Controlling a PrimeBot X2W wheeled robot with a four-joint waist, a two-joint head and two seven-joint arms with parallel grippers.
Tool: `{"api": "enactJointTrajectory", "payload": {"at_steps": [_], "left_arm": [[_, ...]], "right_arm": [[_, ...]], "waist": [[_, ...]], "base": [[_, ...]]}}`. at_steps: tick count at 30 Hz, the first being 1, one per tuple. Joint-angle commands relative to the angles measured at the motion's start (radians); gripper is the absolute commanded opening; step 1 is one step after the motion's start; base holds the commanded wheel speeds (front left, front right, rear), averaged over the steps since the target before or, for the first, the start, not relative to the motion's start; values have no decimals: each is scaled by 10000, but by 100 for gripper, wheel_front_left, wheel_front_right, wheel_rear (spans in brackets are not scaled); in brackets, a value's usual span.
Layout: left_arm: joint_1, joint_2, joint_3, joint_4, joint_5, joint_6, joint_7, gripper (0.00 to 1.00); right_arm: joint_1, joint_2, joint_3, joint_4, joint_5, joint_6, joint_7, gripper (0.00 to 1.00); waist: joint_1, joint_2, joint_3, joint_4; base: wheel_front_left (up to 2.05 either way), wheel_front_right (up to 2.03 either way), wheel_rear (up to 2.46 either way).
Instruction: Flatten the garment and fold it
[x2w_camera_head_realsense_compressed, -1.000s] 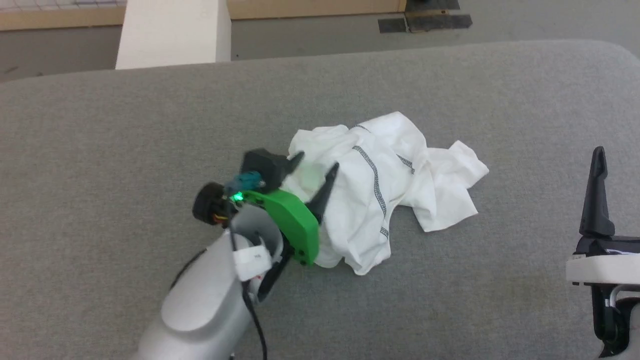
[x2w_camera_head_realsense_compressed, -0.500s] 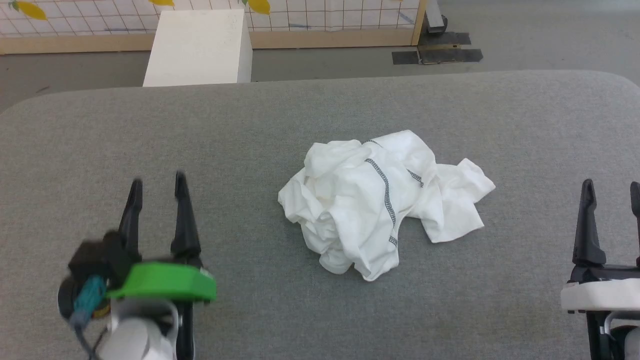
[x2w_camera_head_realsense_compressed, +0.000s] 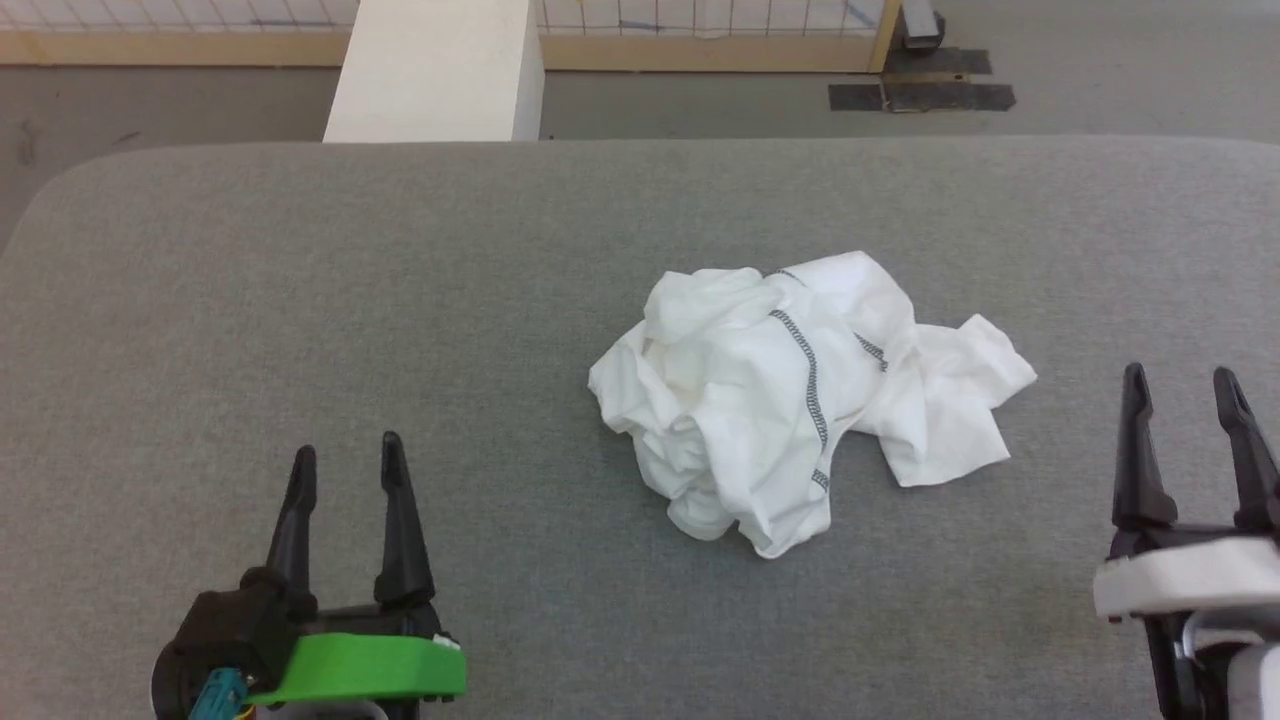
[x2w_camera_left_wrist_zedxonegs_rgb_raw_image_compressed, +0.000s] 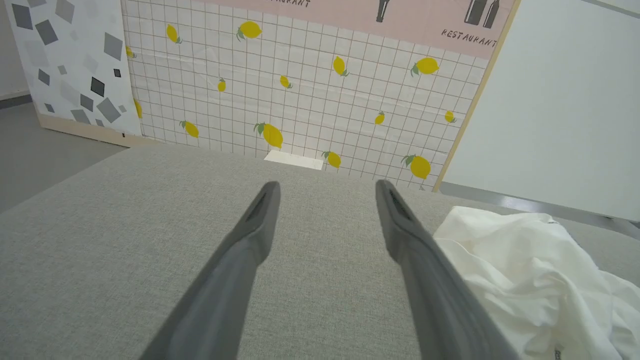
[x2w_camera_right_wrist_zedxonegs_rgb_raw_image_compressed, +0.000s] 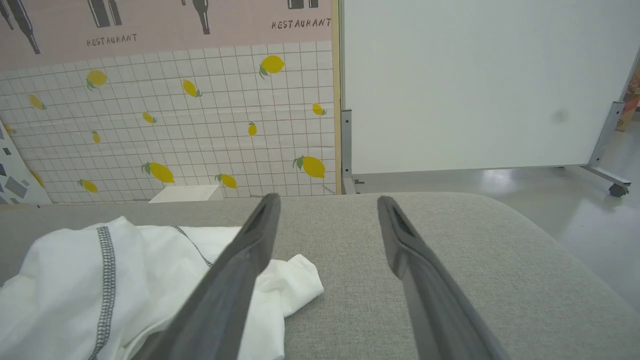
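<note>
lately the left gripper (x2w_camera_head_realsense_compressed: 347, 450) had drawn back from the shirt (x2w_camera_head_realsense_compressed: 770, 400) to the near left, open and empty like the right gripper (x2w_camera_head_realsense_compressed: 1179, 375), leaving the shirt crumpled mid-table (x2w_camera_head_realsense_compressed: 300, 300), well apart from both, so flattening seemed not yet begun.

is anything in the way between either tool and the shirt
Nothing visible does. Bare grey table lies between the left tool and the crumpled garment, and likewise between the right tool and it.
</note>
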Motion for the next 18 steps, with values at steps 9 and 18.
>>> {"api": "enactJointTrajectory", "payload": {"at_steps": [9, 18], "left_arm": [[-650, -760, 461, 340, 655, -950, -46, 100], [-834, -900, 423, 488, 766, -1248, -47, 100]], "right_arm": [[-2121, -2209, 1018, 80, 1537, -15, 4015, 100], [-2694, -3508, 1738, 1235, 2788, -15, 7624, 100]], "waist": [[0, -1, 1159, 746], [0, -1, 1824, 1396]], "base": [[0, 0, 0], [0, 0, 0]]}}
